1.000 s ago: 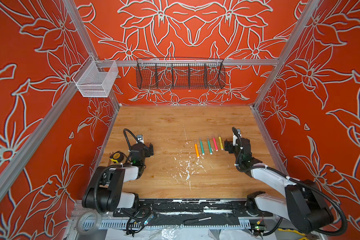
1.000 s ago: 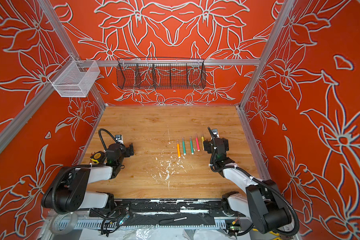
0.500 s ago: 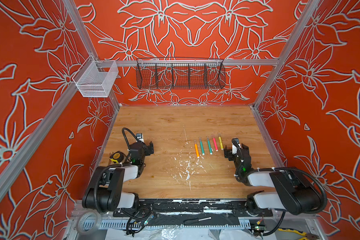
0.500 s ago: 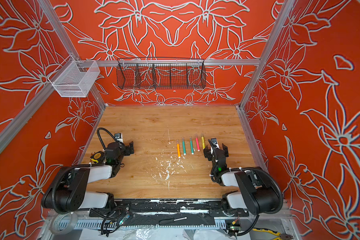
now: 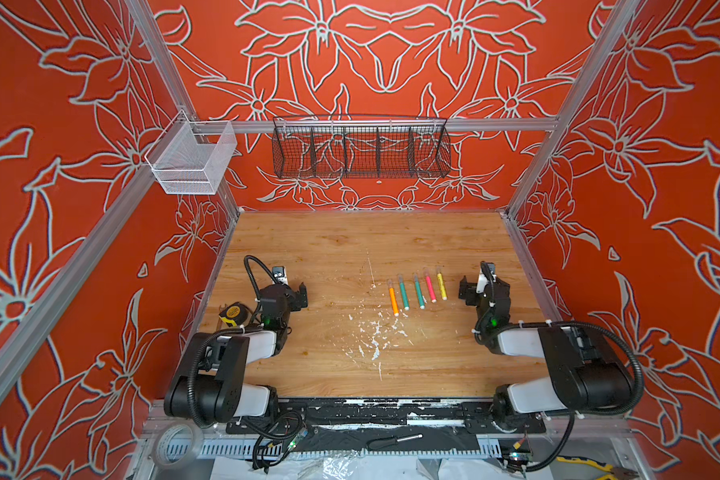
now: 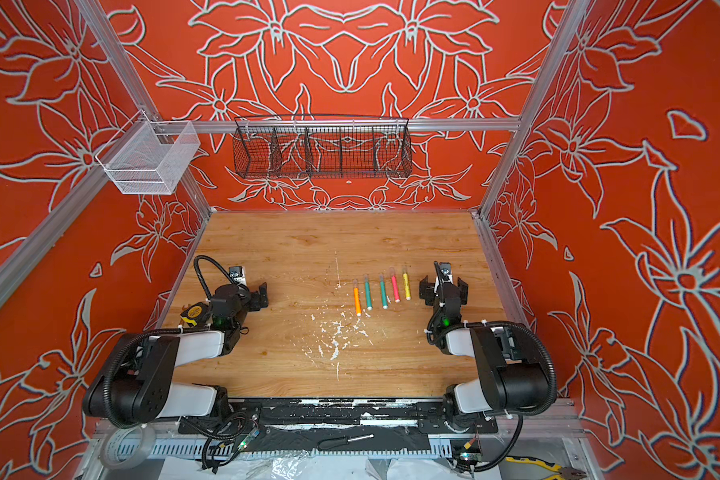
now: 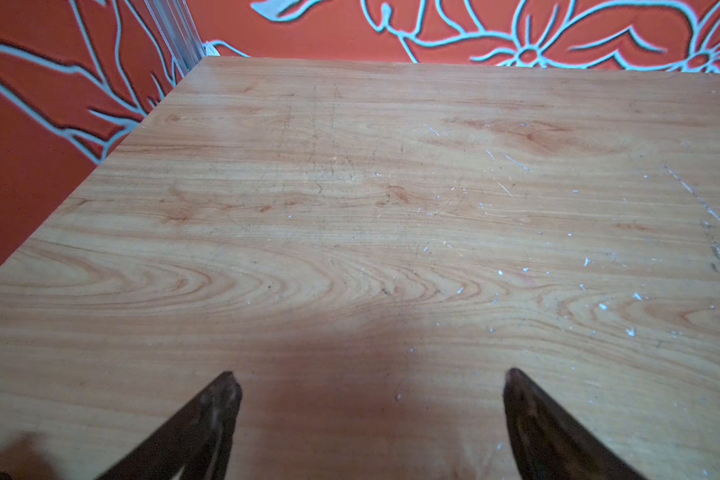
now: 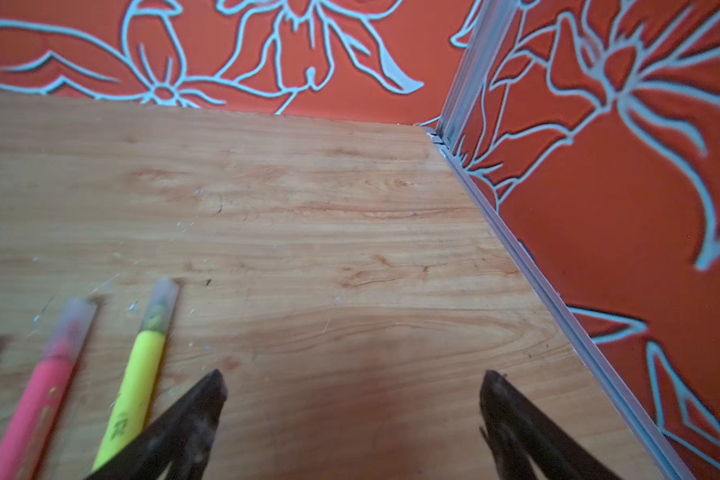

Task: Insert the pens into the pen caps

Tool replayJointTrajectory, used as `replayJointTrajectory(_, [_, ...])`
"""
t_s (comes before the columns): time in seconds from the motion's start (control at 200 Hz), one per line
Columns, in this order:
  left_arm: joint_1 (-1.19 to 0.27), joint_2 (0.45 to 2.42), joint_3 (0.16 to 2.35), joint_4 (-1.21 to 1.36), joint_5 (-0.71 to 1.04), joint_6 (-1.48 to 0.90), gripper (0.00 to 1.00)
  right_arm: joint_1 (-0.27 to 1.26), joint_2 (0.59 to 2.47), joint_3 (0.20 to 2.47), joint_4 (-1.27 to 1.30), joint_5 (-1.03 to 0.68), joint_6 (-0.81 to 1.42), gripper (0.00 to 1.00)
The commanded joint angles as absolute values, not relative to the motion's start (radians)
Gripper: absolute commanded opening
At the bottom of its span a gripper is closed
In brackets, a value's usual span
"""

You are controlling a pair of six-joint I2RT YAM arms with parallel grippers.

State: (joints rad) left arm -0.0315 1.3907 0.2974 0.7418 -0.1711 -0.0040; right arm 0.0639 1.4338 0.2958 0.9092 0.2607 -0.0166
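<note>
Five pens lie side by side on the wooden table [image 5: 350,249], right of centre: orange [image 5: 393,300], two teal [image 5: 403,293] [image 5: 419,293], pink [image 5: 429,287] and yellow [image 5: 441,286]. A clear pen cap sits over the far end of each, as on the yellow pen [image 8: 138,374] with its cap [image 8: 165,293] and the pink pen [image 8: 38,399]. My right gripper [image 5: 481,291] [image 8: 352,378] hovers open and empty just right of the yellow pen. At the table's left my left gripper [image 5: 296,296] [image 7: 371,378] is open over bare wood, far from the pens.
A yellow tape measure [image 5: 233,313] lies by the left arm. White paint flecks [image 5: 375,334] dot the table's middle. A black wire basket [image 5: 360,151] and a white mesh basket [image 5: 192,162] hang on the walls. A screwdriver [image 5: 395,439] lies on the front ledge.
The right arm has folded back and drawn its open gripper slightly right, away from the yellow pen. The left arm and the pens have not moved.
</note>
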Motion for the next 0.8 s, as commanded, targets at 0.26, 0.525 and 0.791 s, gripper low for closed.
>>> replayJointTrajectory(0.26, [-0.024, 1.390, 0.308, 0.759, -0.163, -0.009, 0.96, 0.050, 1.433, 0.299, 0.872, 0.207, 0.029, 0.97])
replayJointTrajectory(0.525, [-0.025, 1.390, 0.307, 0.759, -0.163, -0.009, 0.96, 0.051, 1.427, 0.297, 0.868, 0.207, 0.028, 0.97])
replayJointTrajectory(0.791, [-0.025, 1.390, 0.308, 0.758, -0.163, -0.009, 0.96, 0.051, 1.424, 0.295, 0.873, 0.207, 0.028, 0.97])
